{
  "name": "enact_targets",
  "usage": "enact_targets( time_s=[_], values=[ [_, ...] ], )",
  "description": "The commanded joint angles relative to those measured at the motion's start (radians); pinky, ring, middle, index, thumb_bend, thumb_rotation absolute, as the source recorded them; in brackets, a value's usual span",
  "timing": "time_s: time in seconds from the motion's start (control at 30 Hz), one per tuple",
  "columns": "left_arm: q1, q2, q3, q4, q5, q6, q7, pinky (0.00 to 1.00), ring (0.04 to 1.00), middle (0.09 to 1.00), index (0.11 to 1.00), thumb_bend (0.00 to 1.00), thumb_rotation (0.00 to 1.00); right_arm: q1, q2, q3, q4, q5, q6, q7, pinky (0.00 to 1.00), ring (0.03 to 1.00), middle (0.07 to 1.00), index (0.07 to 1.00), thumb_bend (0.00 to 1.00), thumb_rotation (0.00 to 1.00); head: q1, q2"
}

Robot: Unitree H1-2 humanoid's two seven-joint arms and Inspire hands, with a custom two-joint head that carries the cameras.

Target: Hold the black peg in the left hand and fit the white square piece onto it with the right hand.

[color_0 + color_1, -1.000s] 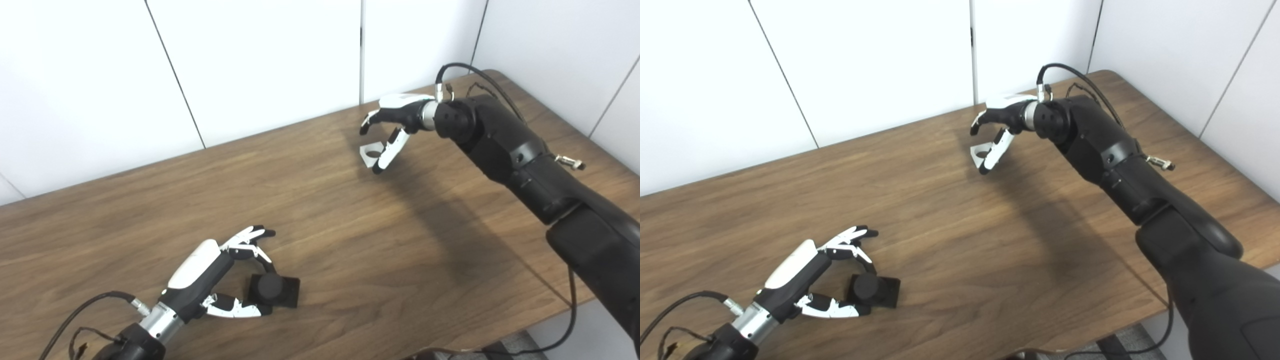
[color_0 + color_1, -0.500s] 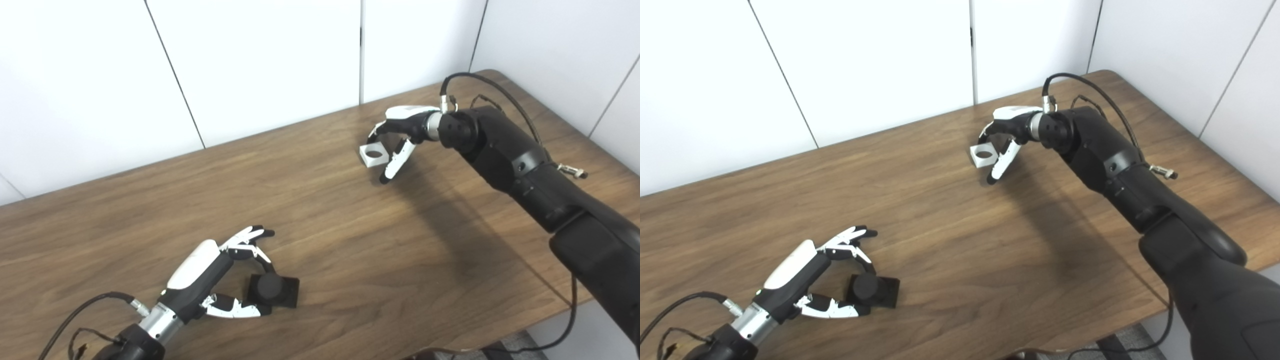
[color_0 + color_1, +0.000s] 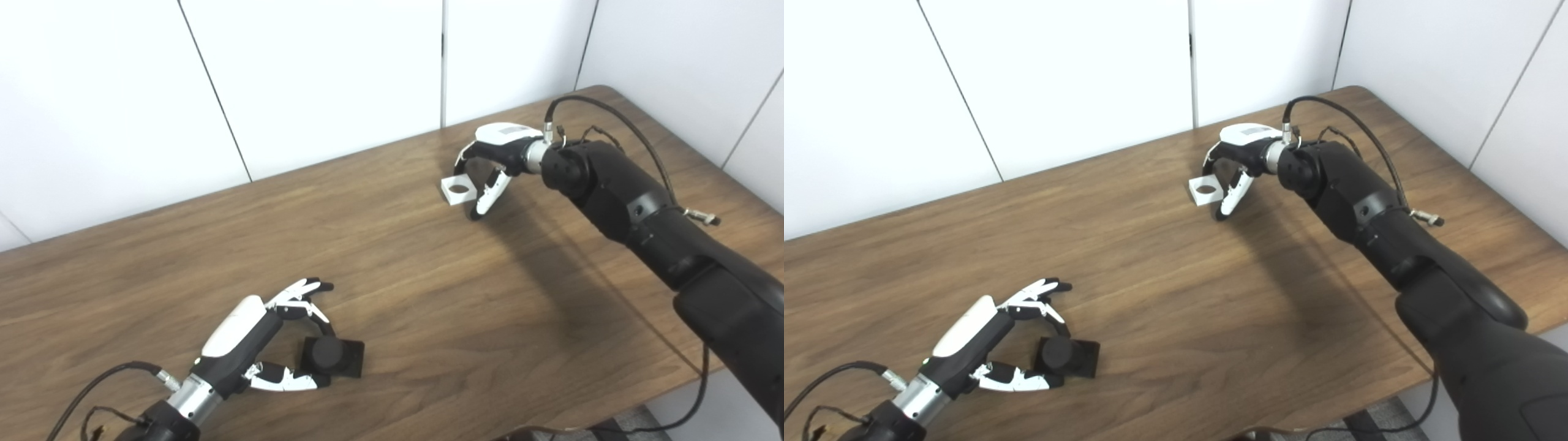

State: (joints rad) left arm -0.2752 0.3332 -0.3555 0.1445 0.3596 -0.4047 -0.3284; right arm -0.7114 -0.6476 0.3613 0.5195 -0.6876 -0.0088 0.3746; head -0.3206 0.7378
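The black peg [image 3: 326,351] stands upright on its black square base on the table near the front left. My left hand [image 3: 269,334] is part shut around it, fingers arched over its far side and thumb lying along its near side; the peg rests on the table. The white square piece [image 3: 458,189], with a round hole, lies flat on the table at the back right. My right hand [image 3: 490,165] hangs over it, fingers curled down at its far edge and thumb beside its right edge. I cannot tell if they touch it.
The wooden table [image 3: 429,294] ends at a white panelled wall behind and at its rounded back right corner [image 3: 603,92]. Black cables [image 3: 588,107] loop off the right wrist and more trail from the left wrist [image 3: 116,373].
My right hand has come down and curled its fingers and thumb closer around the white piece, which has stayed on the table. My left hand has barely moved.
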Motion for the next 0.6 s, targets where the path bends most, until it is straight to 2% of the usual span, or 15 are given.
enact_targets(
  time_s=[0.0, 0.37, 0.4, 0.43, 0.5, 0.57],
  values=[
    [0.011, 0.027, 0.003, -0.009, 0.019, 0.029, -0.017, 0.82, 0.962, 0.910, 0.498, 0.51, 0.09, -0.034, -0.015, 0.000, 0.009, -0.014, -0.020, -0.035, 0.93, 0.895, 0.861, 0.679, 0.75, 0.27, 0.001, 0.001],
    [0.017, 0.028, 0.003, -0.034, 0.022, 0.047, -0.024, 0.82, 0.965, 0.913, 0.498, 0.52, 0.09, -0.019, -0.001, 0.001, 0.028, -0.041, -0.036, -0.145, 0.86, 0.845, 0.810, 0.622, 0.73, 0.19, 0.011, 0.012],
    [0.017, 0.027, 0.003, -0.036, 0.022, 0.050, -0.024, 0.82, 0.965, 0.913, 0.498, 0.52, 0.09, -0.017, 0.003, 0.001, 0.029, -0.043, -0.031, -0.154, 0.86, 0.843, 0.808, 0.560, 0.62, 0.17, 0.012, 0.013],
    [0.017, 0.026, 0.003, -0.035, 0.022, 0.051, -0.022, 0.82, 0.964, 0.912, 0.498, 0.52, 0.09, -0.014, 0.007, -0.001, 0.030, -0.045, -0.025, -0.165, 0.86, 0.843, 0.807, 0.528, 0.57, 0.16, 0.012, 0.013],
    [0.018, 0.026, 0.003, -0.037, 0.021, 0.053, -0.022, 0.82, 0.965, 0.912, 0.498, 0.52, 0.09, -0.009, 0.014, -0.003, 0.031, -0.047, -0.015, -0.184, 0.87, 0.843, 0.799, 0.497, 0.52, 0.15, 0.014, 0.014],
    [0.018, 0.027, 0.002, -0.039, 0.022, 0.056, -0.023, 0.82, 0.966, 0.914, 0.498, 0.52, 0.09, -0.005, 0.017, -0.002, 0.033, -0.049, -0.014, -0.200, 0.88, 0.841, 0.795, 0.491, 0.52, 0.15, 0.014, 0.016]
  ],
)
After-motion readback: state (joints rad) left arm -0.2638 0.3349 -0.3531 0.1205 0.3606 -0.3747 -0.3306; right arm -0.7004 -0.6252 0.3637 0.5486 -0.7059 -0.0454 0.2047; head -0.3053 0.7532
